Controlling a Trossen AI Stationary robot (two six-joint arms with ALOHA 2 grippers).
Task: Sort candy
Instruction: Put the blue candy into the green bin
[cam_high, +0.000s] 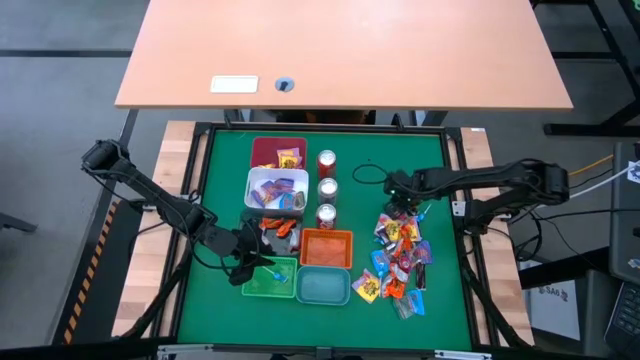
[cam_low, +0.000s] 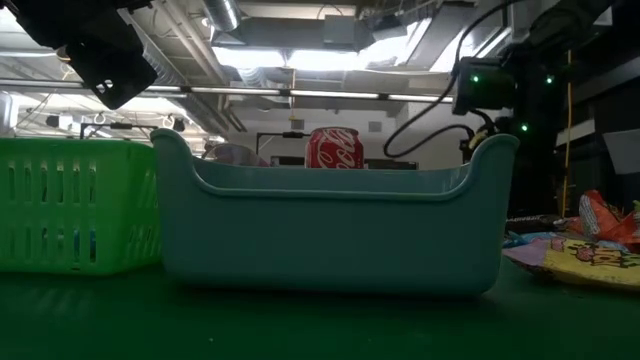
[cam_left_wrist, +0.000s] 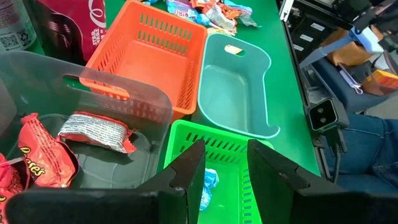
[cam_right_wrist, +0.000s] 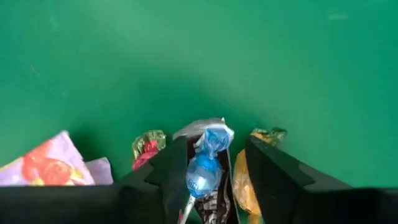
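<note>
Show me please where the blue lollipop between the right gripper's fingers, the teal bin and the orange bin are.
blue lollipop (cam_right_wrist: 203, 169): right wrist view, on its wrapped head.
teal bin (cam_left_wrist: 233, 93): left wrist view, on its bare floor.
orange bin (cam_left_wrist: 155, 59): left wrist view, on its bare floor.

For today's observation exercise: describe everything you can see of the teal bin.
The teal bin is smooth, solid-walled plastic, rounded, with raised ends and a dipped rim. It sits upright on the green table, at the near edge, beside the green basket and in front of the orange basket. It holds one small pale wrapper; nothing grips it.
</note>
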